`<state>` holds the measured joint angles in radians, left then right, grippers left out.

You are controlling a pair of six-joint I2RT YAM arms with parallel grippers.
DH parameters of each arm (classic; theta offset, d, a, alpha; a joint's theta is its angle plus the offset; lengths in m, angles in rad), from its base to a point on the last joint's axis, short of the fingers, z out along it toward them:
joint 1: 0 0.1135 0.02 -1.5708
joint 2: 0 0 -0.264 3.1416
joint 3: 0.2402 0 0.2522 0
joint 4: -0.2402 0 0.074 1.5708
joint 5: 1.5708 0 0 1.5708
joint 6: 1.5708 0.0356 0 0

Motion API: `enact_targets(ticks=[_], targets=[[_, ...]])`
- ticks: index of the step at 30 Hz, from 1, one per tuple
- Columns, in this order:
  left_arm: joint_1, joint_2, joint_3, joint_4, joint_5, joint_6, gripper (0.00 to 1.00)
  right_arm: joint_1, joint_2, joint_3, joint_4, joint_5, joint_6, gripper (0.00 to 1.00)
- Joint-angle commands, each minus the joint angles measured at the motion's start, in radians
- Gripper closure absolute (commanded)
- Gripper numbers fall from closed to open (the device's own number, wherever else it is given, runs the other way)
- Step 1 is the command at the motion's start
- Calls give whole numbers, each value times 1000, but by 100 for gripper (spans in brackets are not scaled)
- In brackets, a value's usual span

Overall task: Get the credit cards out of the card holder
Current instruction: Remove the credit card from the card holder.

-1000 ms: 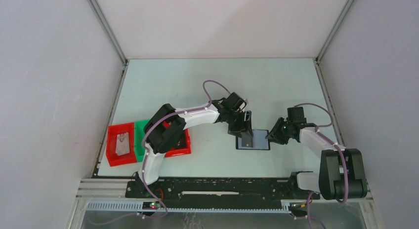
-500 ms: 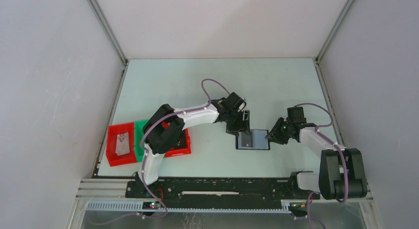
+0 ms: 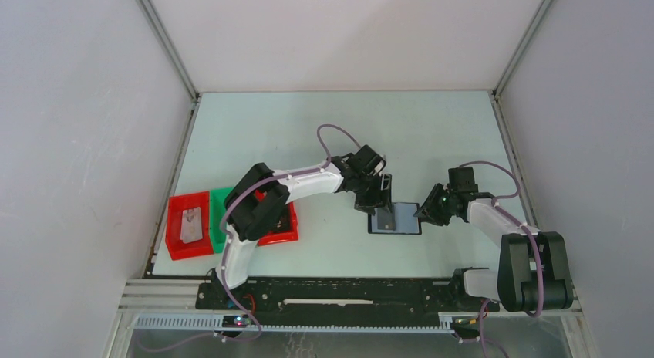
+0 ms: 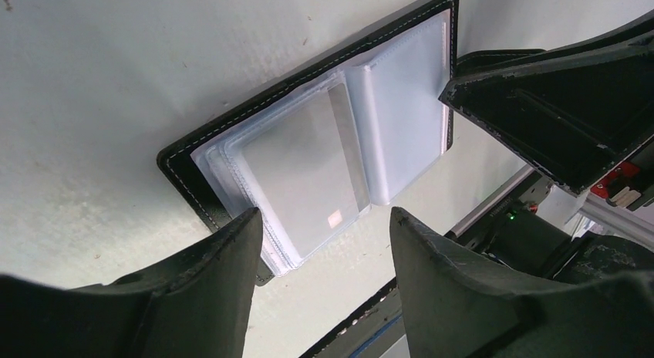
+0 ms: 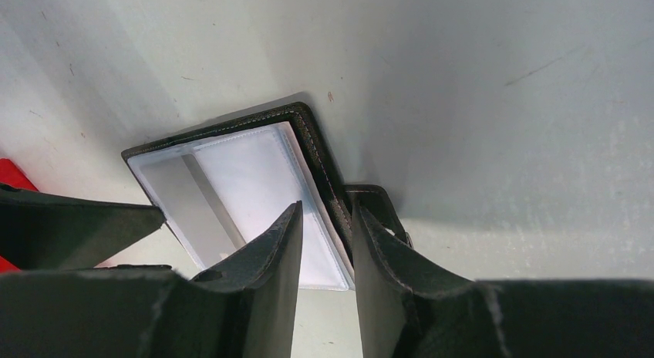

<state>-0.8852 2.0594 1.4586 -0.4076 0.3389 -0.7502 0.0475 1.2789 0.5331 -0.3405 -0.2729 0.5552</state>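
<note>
Your pale green worktop sits inside white walls. One card holder lies open mid-worktop. Right end effector pinches its edge; left end effector, released, straddles one grey card.

Plain white walls enclose a pale table edged by metal rails, evenly lit
</note>
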Motion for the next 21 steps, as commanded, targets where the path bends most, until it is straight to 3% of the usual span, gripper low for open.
enact_targets(ticks=[1, 11, 16, 21], targets=[[-10, 12, 65, 3, 32, 25, 34, 12, 19, 15, 14, 5, -9, 62], [-10, 31, 91, 4, 53, 15, 33, 12, 9, 2, 15, 6, -7, 62], [-12, 10, 89, -43, -39, 28, 32, 12, 8, -1, 17, 5, -5, 62], [-13, 18, 80, -48, -36, 21, 32, 12, 11, -1, 20, 3, -4, 62]])
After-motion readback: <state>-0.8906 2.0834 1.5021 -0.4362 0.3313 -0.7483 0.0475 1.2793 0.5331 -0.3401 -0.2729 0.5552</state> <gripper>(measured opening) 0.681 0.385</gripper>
